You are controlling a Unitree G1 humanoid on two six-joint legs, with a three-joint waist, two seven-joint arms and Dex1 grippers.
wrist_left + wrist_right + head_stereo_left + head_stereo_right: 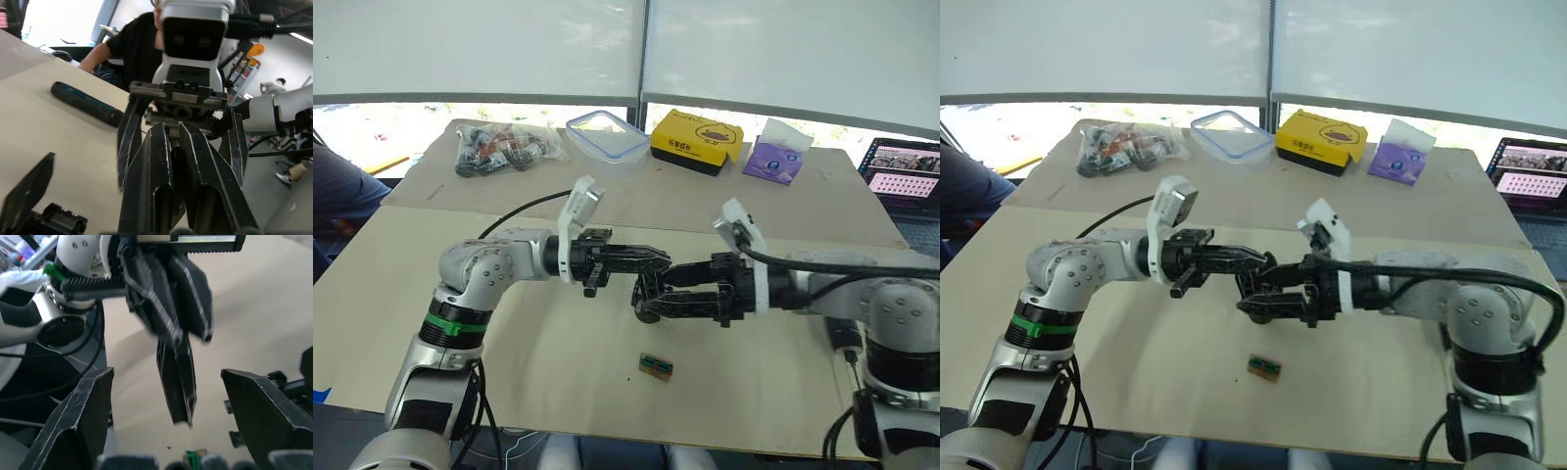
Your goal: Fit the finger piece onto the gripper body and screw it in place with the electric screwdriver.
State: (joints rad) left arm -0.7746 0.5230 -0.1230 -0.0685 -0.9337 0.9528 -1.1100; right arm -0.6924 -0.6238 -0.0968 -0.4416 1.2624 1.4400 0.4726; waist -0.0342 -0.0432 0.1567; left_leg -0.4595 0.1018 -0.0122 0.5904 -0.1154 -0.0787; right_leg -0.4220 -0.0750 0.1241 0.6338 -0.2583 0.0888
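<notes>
Along the far edge of the table (558, 372) lie a bag of small parts (499, 149), a clear lidded box (607, 136), a yellow box (697, 140) and a purple tissue pack (775, 160), with a laptop (904, 180) at the right corner. A small green-brown block (656, 366) lies on the table near the front, below the two arms. The electric screwdriver (85, 103) lies flat on the table beyond the right arm, near a seated person (132, 54). Above mid-table the left tool (651, 260) is clenched on the finger piece (177, 377), which sticks out from its tips. The right tool (651, 299) faces it with fingers spread, the finger piece between them; the gripper body (656, 305) lies on the table, well below both tools.
</notes>
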